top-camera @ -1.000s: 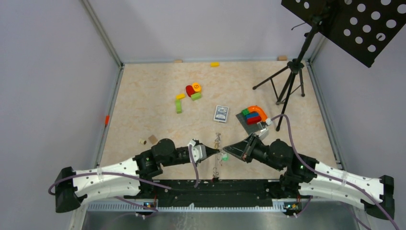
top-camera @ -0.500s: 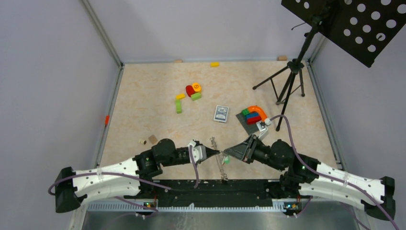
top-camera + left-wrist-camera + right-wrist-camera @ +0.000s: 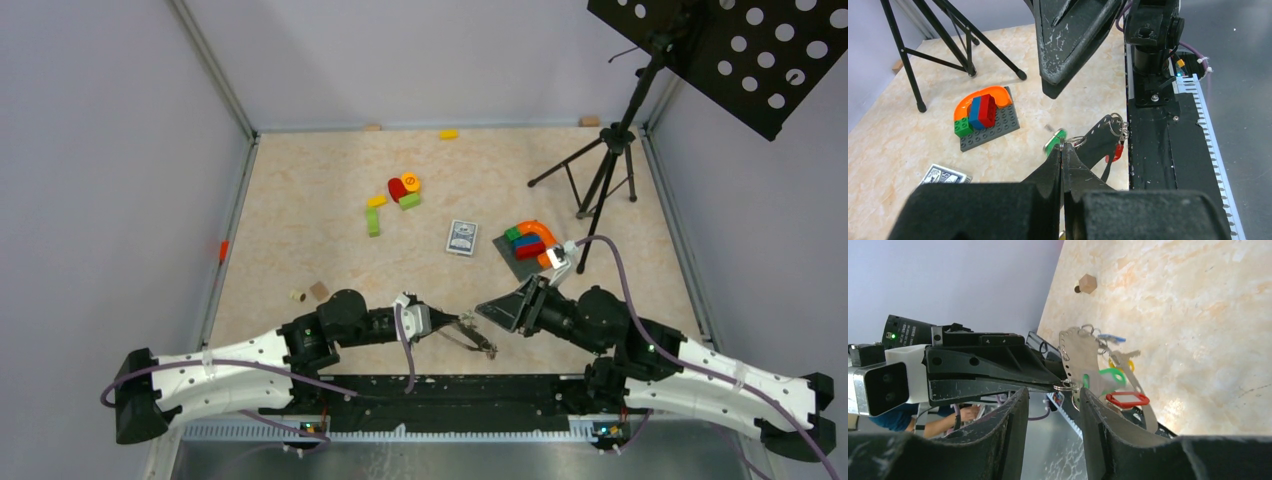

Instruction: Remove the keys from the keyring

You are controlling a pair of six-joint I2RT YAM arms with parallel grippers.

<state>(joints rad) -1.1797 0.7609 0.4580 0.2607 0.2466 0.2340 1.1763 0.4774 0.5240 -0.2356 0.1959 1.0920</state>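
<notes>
Left arm [image 3: 230, 365] and right arm [image 3: 700, 375]: white links, black joint housings, purple cables [image 3: 610, 250], green status lights [image 3: 894, 336]. End effector fingers [image 3: 1073, 40]: black, tapered, scuffed white.

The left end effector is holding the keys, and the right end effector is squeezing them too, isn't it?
Not quite. The left end effector does hold the keys, but the right end effector is open, gripping nothing; the right wrist view shows its fingers spread apart.

Grey keyring [image 3: 1079, 355], keys [image 3: 1122, 359] tagged green, red, yellow, blue (beige marbled table [image 3: 1198, 315])
</notes>
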